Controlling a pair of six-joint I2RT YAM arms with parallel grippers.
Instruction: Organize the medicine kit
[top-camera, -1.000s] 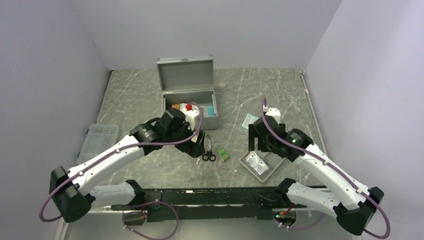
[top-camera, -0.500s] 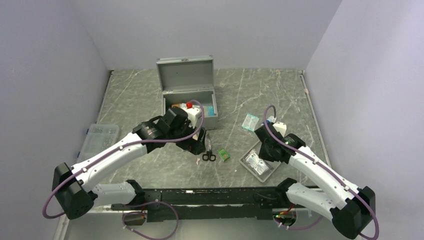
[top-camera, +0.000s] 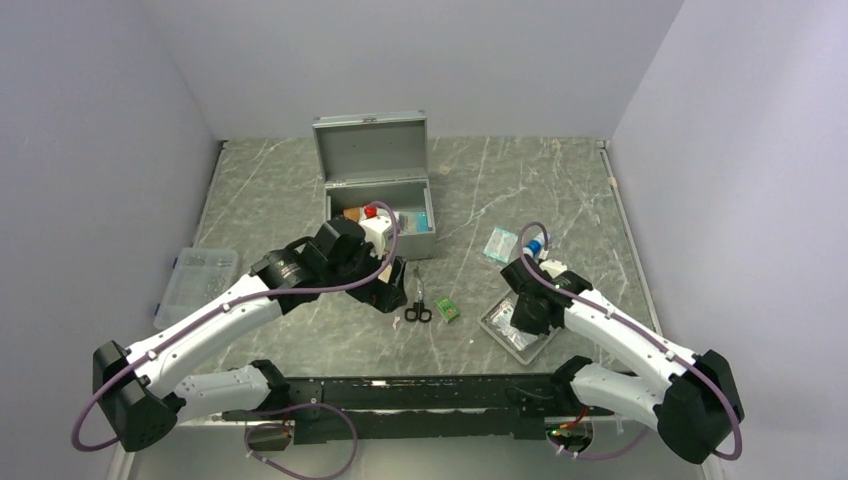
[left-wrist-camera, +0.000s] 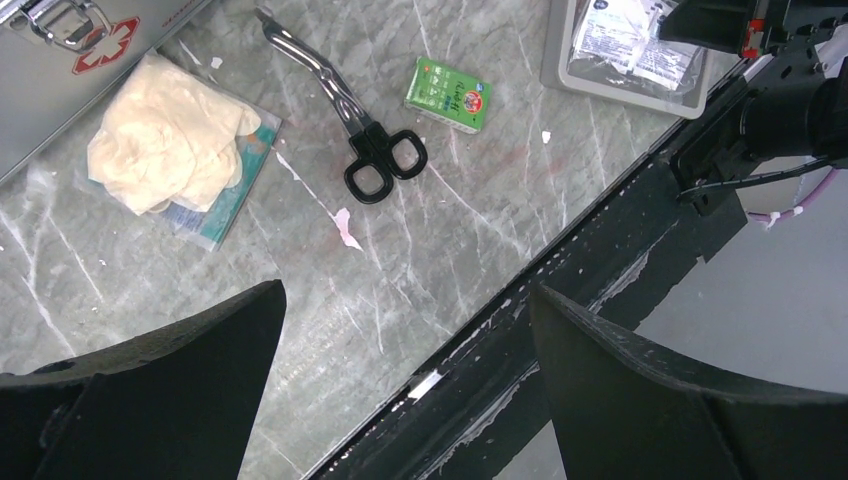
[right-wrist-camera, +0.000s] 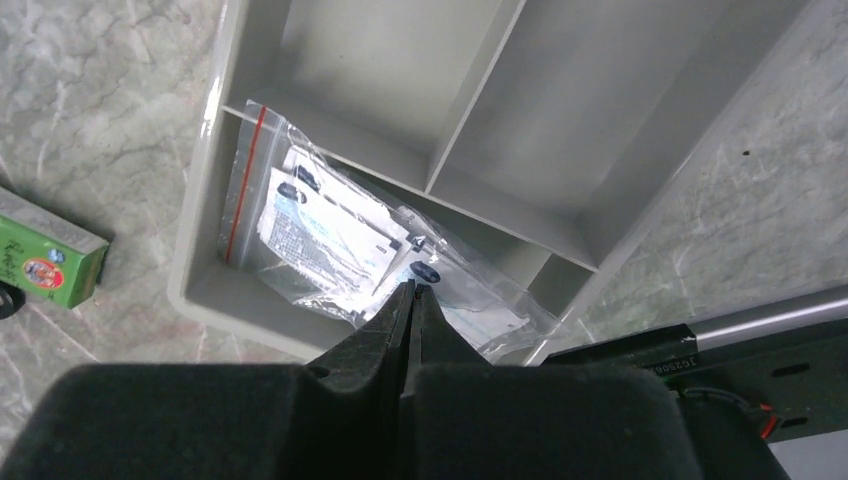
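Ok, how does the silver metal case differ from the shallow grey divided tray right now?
The silver metal case is deep with a hinged lid standing open; the shallow grey divided tray has no lid. The case holds several items; the tray shows only a clear plastic bag. Both are grey.

— How is the left arm (top-camera: 215, 312) posed?

— It is stretched forward and toward the middle, with the wrist bent downward. The left gripper (left-wrist-camera: 400, 400) is held wide open, and its two dark fingers (left-wrist-camera: 150, 400) are seen well apart at the bottom of the wrist view.

— And the right arm (top-camera: 620, 330)?

— It is folded at the elbow and angled inward, with the wrist tipped down. The right gripper (right-wrist-camera: 410, 292) is closed, its tips pressed flat together.
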